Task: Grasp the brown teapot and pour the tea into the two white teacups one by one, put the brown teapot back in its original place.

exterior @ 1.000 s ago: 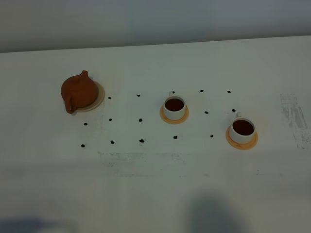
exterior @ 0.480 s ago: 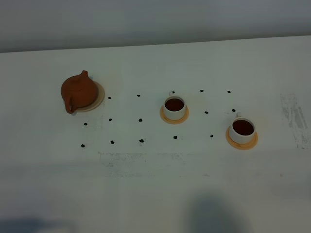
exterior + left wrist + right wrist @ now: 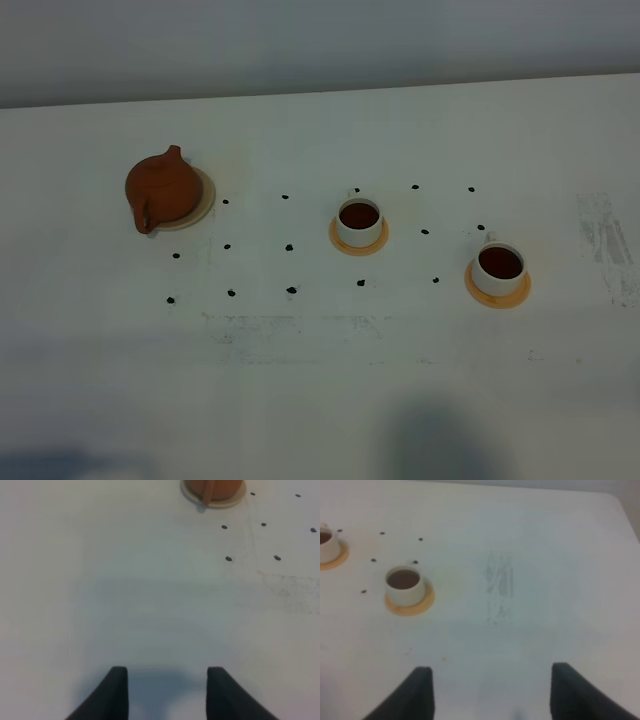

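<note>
Left gripper (image 3: 166, 692) open, empty, well apart from brown teapot (image 3: 214, 486) ahead.

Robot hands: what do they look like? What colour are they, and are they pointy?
Only the tips show, in the two wrist views. Each tool has two dark, almost black fingers. The left tool has fingers that are flat plates, wider low down and narrowing to blunt, squared ends. The right tool looks the same, with its fingers set wider apart. No cables, markings or arms are visible.
</note>
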